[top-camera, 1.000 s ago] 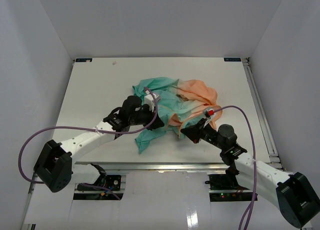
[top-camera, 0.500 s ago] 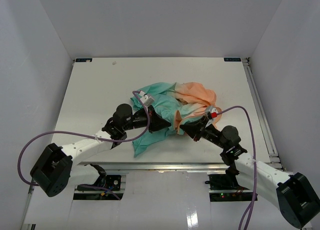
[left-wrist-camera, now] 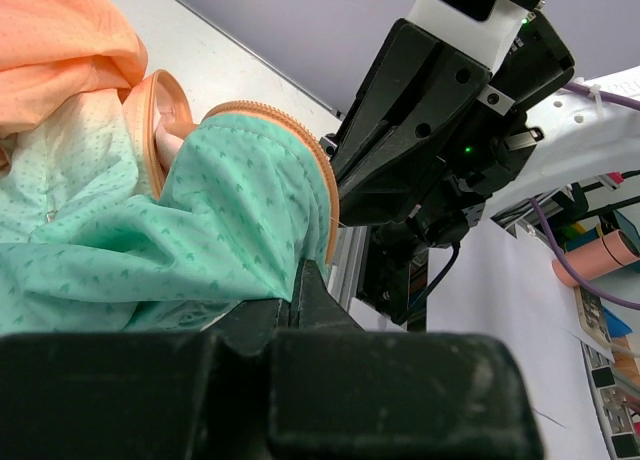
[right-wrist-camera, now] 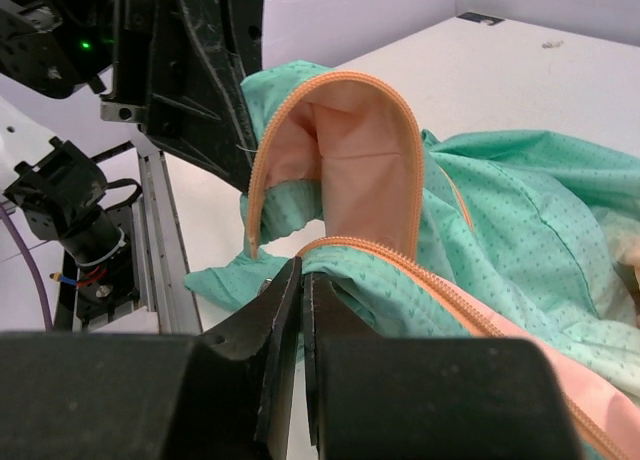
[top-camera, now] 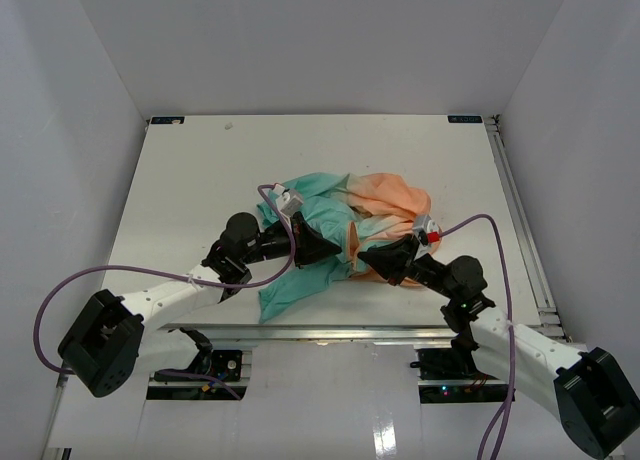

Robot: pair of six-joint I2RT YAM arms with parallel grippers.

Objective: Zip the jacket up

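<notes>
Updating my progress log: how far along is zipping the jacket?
Done: left gripper and right gripper are each shut on a teal edge of the jacket. In hand: the pinched edges sit close together. To do: the zipper gapes open, so all zipping remains.

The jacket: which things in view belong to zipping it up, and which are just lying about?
Job: thin peach-to-teal jacket with orange zipper; left gripper and right gripper, both shut on its fabric.
Lying about: white table; purple cables; pink roll off the table.
</notes>
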